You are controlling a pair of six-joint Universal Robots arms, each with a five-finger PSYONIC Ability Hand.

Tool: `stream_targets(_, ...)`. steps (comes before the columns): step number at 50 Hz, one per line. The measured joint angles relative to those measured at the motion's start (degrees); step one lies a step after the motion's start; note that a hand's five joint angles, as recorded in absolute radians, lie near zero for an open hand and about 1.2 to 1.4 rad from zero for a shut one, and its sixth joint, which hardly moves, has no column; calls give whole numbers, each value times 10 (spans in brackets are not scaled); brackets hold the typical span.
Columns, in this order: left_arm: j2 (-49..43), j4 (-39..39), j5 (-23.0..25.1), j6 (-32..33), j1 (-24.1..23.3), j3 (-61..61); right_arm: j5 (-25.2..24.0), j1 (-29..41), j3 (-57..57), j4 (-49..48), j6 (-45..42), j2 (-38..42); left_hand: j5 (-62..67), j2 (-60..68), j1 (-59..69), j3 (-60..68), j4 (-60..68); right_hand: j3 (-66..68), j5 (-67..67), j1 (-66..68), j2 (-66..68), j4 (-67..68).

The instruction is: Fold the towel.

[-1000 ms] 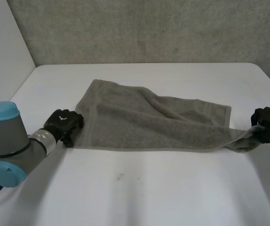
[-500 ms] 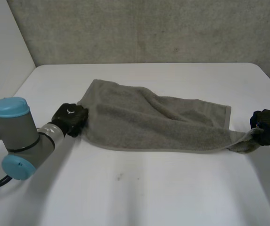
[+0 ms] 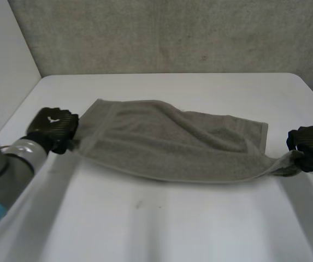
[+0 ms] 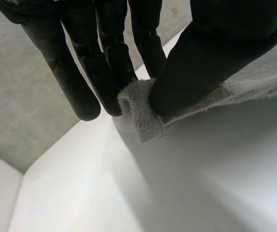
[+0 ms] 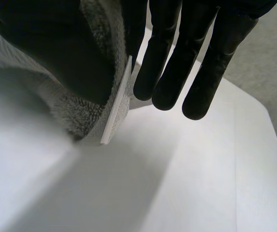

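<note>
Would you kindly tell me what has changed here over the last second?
The left hand, pinching the towel's left corner, has moved outward to the left, dragging that end with it so the towel is pulled out wider. The right hand has barely moved and keeps its pinch on the opposite corner.

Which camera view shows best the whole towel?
The head view: the towel stretches between the left hand and the right hand. Each wrist view gives one pinched corner, held between thumb and fingers.
</note>
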Motion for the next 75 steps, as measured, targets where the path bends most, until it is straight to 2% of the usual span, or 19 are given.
stream_targets(9,153,-130,5,9,36,-63,-25,-7,-3,167,-100,-55,0,0,0,0,0,0,0,0,0,0)
stream_targets(14,249,-218,26,10,62,-88,-74,-34,1,307,-193,-115,0,0,0,1,0,1,0,0,0,0)
stream_targets(20,310,-278,64,9,82,-97,-136,-87,-9,380,-247,-168,0,0,0,1,0,4,0,0,0,0)
stream_targets(27,315,-286,90,9,103,-99,-171,-127,-22,383,-256,-170,0,0,0,1,0,4,0,0,0,0)
stream_targets(31,282,-258,94,9,112,-95,-175,-132,-34,365,-242,-134,0,0,0,1,0,4,0,0,0,0)
stream_targets(32,263,-240,95,9,114,-92,-174,-132,-47,349,-225,-100,0,0,0,1,0,4,0,0,0,0)
stream_targets(38,182,-177,93,9,116,-74,-165,-119,-88,302,-160,-8,0,0,0,1,0,4,0,0,0,0)
stream_targets(41,106,-140,90,10,110,-41,-147,-87,-129,265,-102,56,0,0,0,2,0,4,0,0,0,0)
stream_targets(46,4,-114,87,8,93,28,-109,-44,-179,217,-28,118,0,0,0,2,0,4,0,0,0,0)
stream_targets(55,-120,-80,77,4,59,145,-62,5,-244,128,89,183,0,0,0,2,0,4,0,0,0,0)
stream_targets(56,-152,-70,68,3,51,178,-44,18,-262,106,111,201,0,1,0,2,0,4,0,0,0,0)
stream_targets(66,-257,-30,41,4,30,289,52,63,-333,45,132,270,0,1,0,2,0,4,0,0,0,0)
stream_targets(75,-296,20,43,4,19,322,83,91,-364,5,133,304,0,1,0,3,0,4,0,0,0,0)
